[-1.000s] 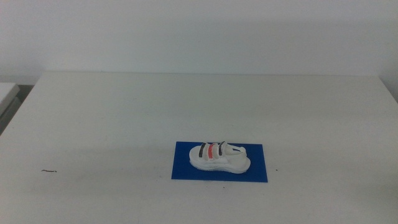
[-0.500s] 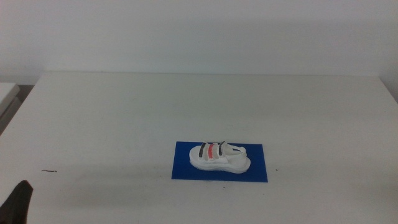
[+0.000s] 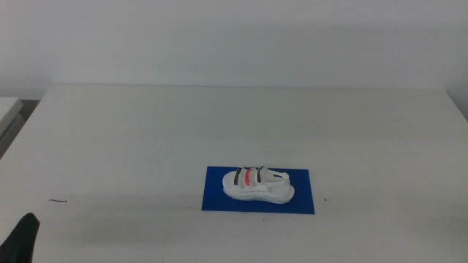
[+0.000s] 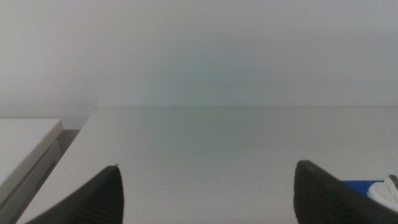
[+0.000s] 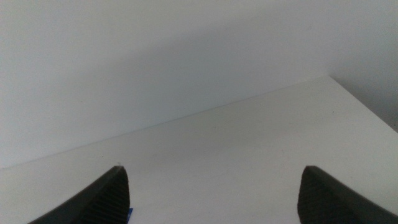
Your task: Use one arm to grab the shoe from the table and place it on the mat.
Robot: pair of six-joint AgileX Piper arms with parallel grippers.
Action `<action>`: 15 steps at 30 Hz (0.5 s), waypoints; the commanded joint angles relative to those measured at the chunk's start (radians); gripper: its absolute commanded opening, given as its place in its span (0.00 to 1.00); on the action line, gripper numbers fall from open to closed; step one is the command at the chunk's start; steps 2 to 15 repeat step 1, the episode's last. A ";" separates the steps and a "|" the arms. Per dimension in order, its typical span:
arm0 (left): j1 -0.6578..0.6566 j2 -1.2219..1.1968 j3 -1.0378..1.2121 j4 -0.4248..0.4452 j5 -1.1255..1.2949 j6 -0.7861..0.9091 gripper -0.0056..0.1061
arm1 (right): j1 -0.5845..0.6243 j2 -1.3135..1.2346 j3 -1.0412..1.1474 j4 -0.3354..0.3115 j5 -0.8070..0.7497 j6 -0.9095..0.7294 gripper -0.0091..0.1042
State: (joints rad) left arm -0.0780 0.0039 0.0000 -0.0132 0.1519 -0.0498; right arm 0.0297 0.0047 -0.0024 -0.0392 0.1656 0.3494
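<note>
The white shoe (image 3: 257, 183) with dark grey and red straps lies on the deep blue mat (image 3: 300, 202) on the white table (image 3: 219, 124), a little right of the middle. A bit of the shoe (image 4: 390, 188) and mat (image 4: 359, 185) shows in the left wrist view. A dark tip of the left arm (image 3: 22, 238) shows at the bottom left corner of the middle view, far from the shoe. My left gripper (image 4: 205, 199) is open and empty. My right gripper (image 5: 214, 202) is open and empty, out of the middle view; a sliver of the mat (image 5: 129, 213) shows beside one jaw.
A small dark mark (image 3: 57, 201) lies on the table at the left. A white surface (image 3: 9, 106) stands beyond the table's left edge. A wall rises behind the table.
The left arm's dark tip has come into the bottom left corner of the middle view. The shoe and mat have not moved.
</note>
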 commanded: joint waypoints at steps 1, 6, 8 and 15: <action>-0.002 -0.004 0.000 -0.001 -0.012 0.001 0.89 | 0.002 -0.005 0.002 -0.010 -0.008 -0.005 0.78; -0.002 -0.004 0.000 -0.001 -0.012 0.001 0.89 | 0.002 -0.005 0.002 -0.010 -0.008 -0.005 0.78; -0.002 -0.004 0.000 -0.001 -0.012 0.001 0.89 | 0.002 -0.005 0.002 -0.010 -0.008 -0.005 0.78; -0.002 -0.004 0.000 -0.001 -0.012 0.001 0.89 | 0.002 -0.005 0.002 -0.010 -0.008 -0.005 0.78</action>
